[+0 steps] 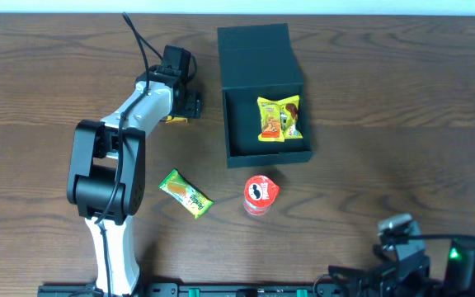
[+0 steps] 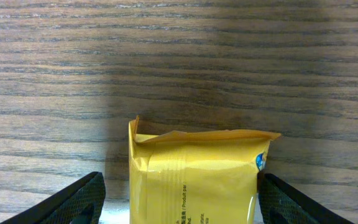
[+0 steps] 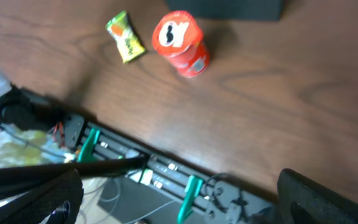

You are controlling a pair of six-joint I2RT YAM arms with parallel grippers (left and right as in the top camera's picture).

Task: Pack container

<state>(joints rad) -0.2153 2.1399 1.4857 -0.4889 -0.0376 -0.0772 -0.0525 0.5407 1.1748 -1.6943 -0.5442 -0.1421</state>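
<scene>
Two claws released: right claw (image 3: 185, 199) idle, left claw (image 2: 182, 202) straddles yellow packet (image 2: 191, 180) off-centre; closing could skew it.

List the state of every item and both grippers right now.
container: open, lid folded back, two packets inside.
left gripper: open, straddling the yellow packet.
yellow packet: flat on the table, not gripped.
green packet: lying on the table, outside the container.
red can: upright on the table, outside the container.
right gripper: open, empty.
</scene>
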